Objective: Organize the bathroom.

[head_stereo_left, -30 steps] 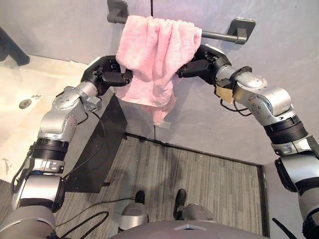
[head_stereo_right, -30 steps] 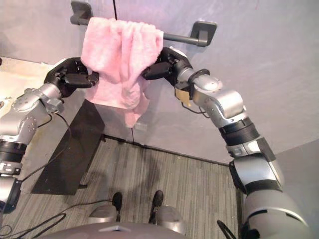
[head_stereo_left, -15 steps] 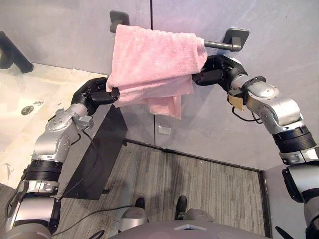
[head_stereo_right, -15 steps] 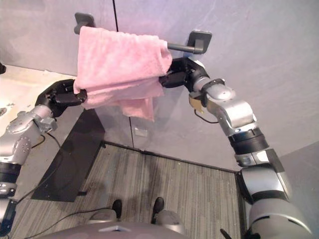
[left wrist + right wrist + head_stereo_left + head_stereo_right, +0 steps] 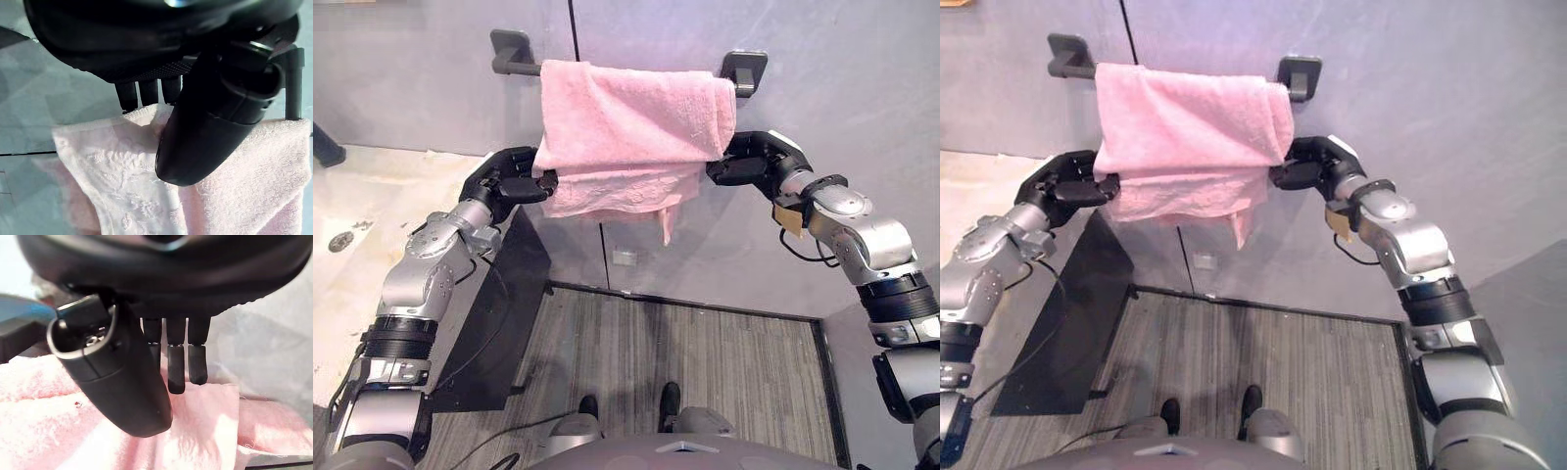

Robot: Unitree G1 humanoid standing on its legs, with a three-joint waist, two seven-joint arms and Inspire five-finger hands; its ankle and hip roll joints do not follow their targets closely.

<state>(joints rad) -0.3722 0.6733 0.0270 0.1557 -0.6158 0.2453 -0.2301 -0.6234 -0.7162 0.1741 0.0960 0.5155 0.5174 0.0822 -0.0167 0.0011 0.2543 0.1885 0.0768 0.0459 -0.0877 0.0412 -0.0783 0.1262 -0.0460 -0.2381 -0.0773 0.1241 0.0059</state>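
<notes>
**Pink towel on wall rail, spread between two robot hands**

Grey wall (image 5: 862, 88): backs the whole scene; carries the rail.

Floor (image 5: 705, 362): grey planks, well below the rail. A dark flat panel (image 5: 499, 313) leans below the rail's left end.

Pink towel (image 5: 636, 127): draped over the rail, covering most of its length; its front layer hangs in a broad fold, with a lower layer and one narrow corner drooping beneath, off-centre toward the rail's right end.

Towel rail (image 5: 514, 67): dark bar on two brackets; the left bracket and a short stub of bar are bare, and the right bracket (image 5: 745, 69) sits just beside the towel's edge.

Left robot hand (image 5: 514, 178): below the rail's left end, thumb and fingers pinching the towel's left edge.

Right robot hand (image 5: 749, 162): below the right bracket, clenched on the towel's right edge.

Handling note: the step appears to be evening out the hang. Draw both edges apart level and gently, so the cloth flattens without sliding off the bar.

Not legible: the bar under the towel, how much cloth hangs behind it, and how deep either pinch reaches.
</notes>
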